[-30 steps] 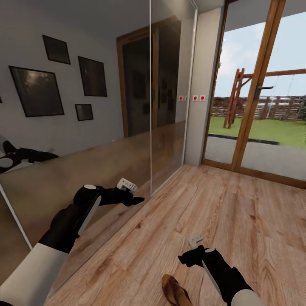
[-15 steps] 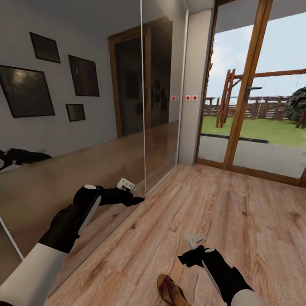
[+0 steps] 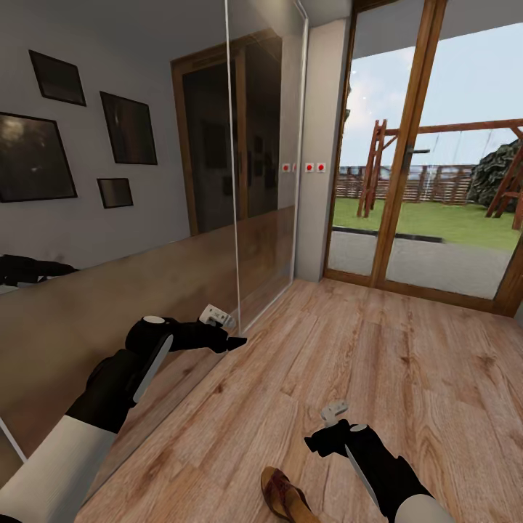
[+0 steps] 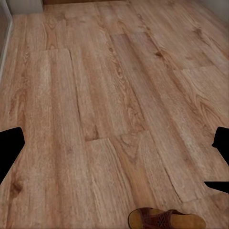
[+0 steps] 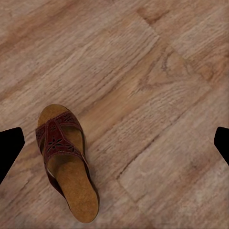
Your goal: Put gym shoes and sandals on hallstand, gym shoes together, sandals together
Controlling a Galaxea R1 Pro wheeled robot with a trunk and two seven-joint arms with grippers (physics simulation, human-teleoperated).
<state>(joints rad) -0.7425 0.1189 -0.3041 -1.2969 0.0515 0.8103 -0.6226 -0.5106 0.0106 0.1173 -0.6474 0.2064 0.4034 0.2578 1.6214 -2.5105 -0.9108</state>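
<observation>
Sandal point(image 5: 67, 162) flat on floor point(image 3: 378, 363), sole down, near right gripper point(image 3: 317, 441) | right gripper: fingers spread wide, holding nothing | left gripper point(image 3: 234, 341): spread, empty, beside mirrored wardrobe point(image 3: 145, 218) | glass door point(image 3: 436, 181) ahead

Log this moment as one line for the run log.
phase: on the way | sandal lying on corridor floor | left gripper open, empty | right gripper open, empty, above sandal
</observation>
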